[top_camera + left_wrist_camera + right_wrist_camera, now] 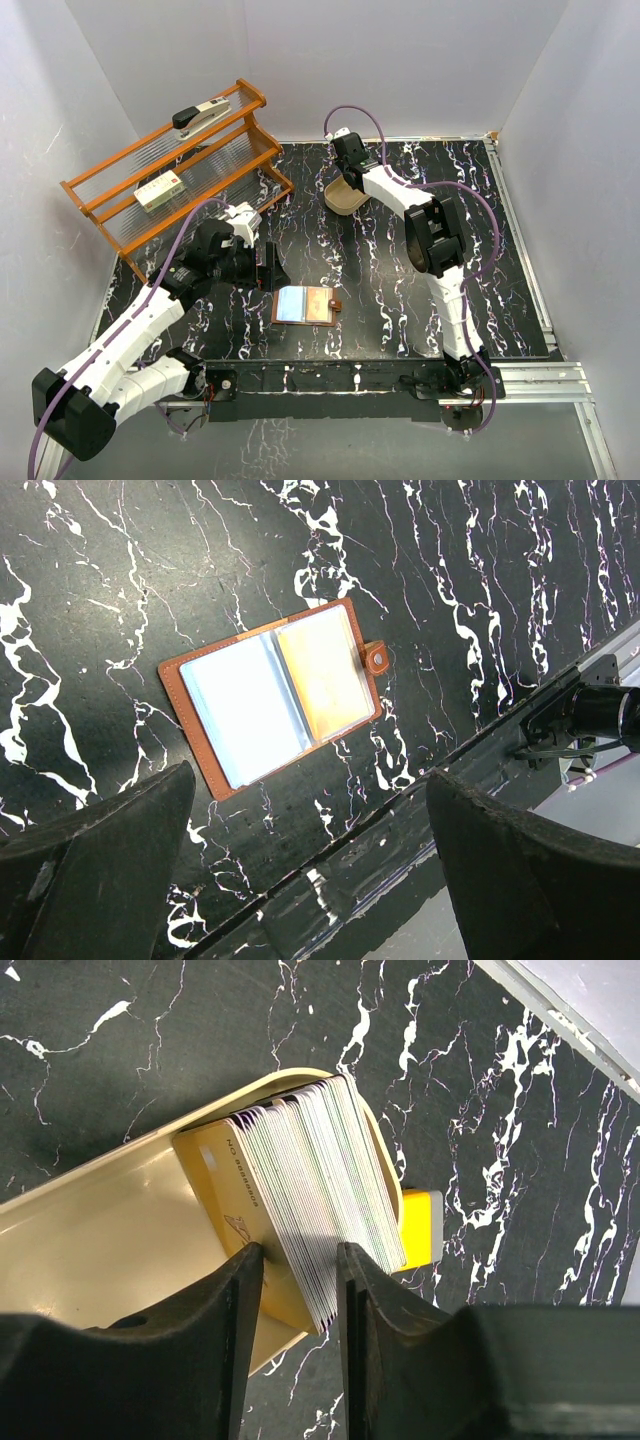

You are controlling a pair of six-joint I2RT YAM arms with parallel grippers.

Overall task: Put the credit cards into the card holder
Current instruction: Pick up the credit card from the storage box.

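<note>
The card holder (303, 305) lies open at 6 o'clock on the table (480, 250), with its long axis from 9 to 3 and the snap tab (336, 305) pointing to 3. It is brown leather, inside bluish on one half and orange on the other. The credit cards (310, 1180) stand on edge in the tan tray (100, 1230) at 12. The right gripper (300, 1250) straddles several cards; we cannot tell if it pinches them. The left gripper (310, 775) gapes wide and is empty.
</note>
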